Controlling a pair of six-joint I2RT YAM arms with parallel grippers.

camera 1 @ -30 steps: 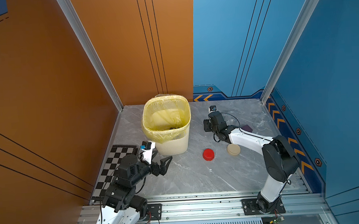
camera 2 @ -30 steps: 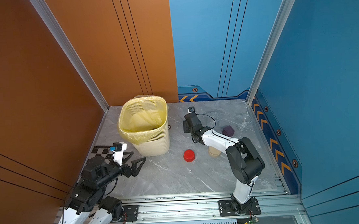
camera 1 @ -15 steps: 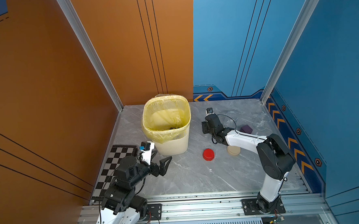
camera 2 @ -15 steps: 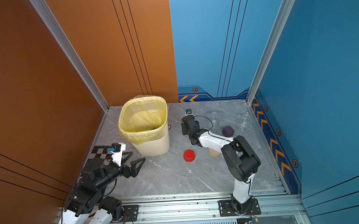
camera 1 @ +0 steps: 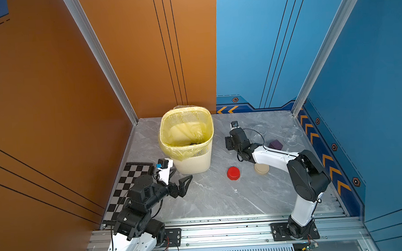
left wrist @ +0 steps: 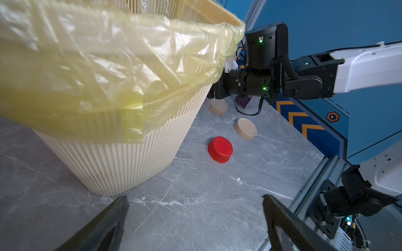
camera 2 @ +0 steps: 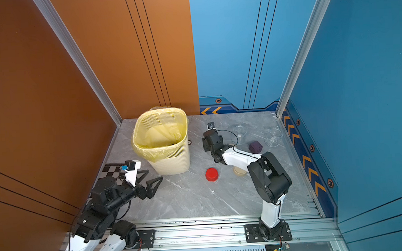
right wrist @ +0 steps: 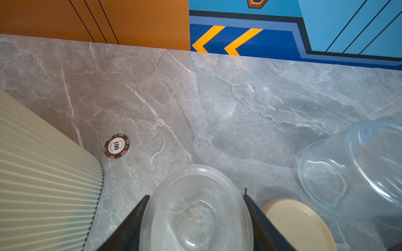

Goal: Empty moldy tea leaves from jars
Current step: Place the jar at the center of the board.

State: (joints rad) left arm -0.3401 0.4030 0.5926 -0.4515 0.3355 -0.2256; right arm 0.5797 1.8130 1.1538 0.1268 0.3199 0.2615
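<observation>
Three jars [camera 2: 240,131]: clear glass, empty, lidless. Lids: one red lid [camera 1: 233,173], two beige lids [left wrist: 245,128]. Left gripper [camera 1: 182,174] wide, empty. Right gripper [right wrist: 196,193] straddles one jar [right wrist: 195,217]; grip cannot be told.

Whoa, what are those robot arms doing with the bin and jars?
The right tool sits around an empty glass jar beside the yellow-bagged bin; whether it grips is unclear. The left tool hangs open, holding nothing. A red lid and two beige lids lie loose on the table.
</observation>
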